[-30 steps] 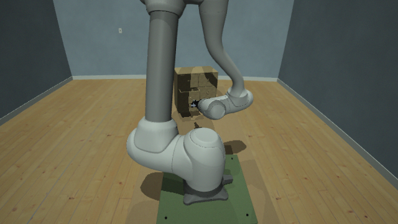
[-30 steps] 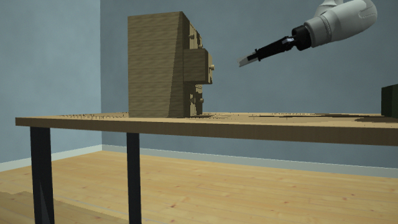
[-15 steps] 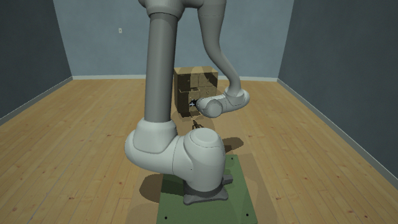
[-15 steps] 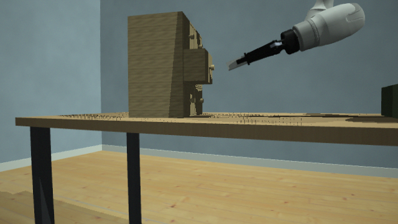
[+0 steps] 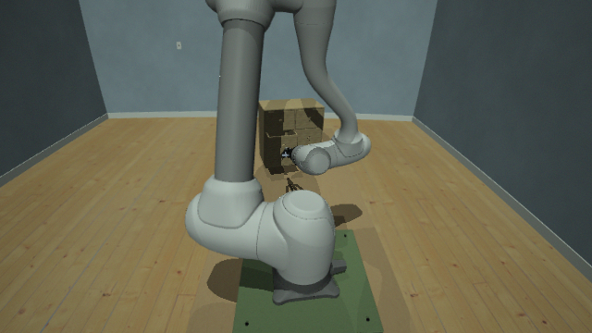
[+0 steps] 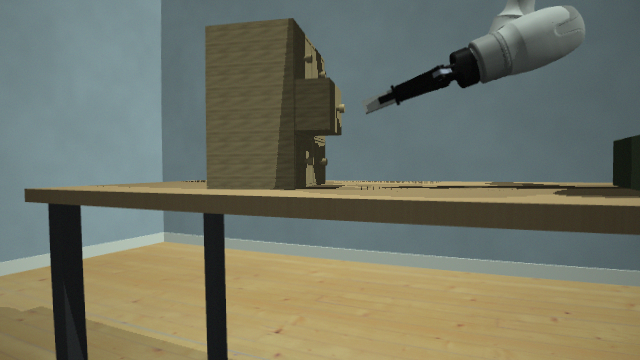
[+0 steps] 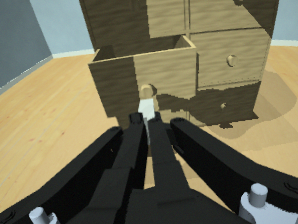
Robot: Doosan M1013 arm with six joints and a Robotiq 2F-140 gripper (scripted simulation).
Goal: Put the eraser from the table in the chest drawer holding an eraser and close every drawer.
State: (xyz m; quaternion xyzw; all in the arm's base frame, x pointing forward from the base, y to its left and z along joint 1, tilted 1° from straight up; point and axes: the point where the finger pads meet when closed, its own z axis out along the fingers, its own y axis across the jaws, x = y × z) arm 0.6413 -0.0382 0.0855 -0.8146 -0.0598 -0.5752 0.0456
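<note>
The small wooden chest (image 6: 260,105) stands on the table; it also shows in the wrist view (image 7: 180,43) and in the top view (image 5: 291,134). Its middle-left drawer (image 6: 317,107) (image 7: 143,79) is pulled part way out, also seen from the wrist; I cannot see inside it. The other drawers look pushed in. My gripper (image 6: 370,106) is shut and empty, pointing at the open drawer's knob (image 7: 145,90) with a short gap to it. A small dark shadow (image 5: 292,186) lies on the table in front of the chest; it is my gripper's.
The arm's base stands on a green plate (image 5: 307,287) (image 6: 627,162) at the near end of the table, seen as a dark block at the right edge of the side view. The arm's thick links hide part of the chest in the top view.
</note>
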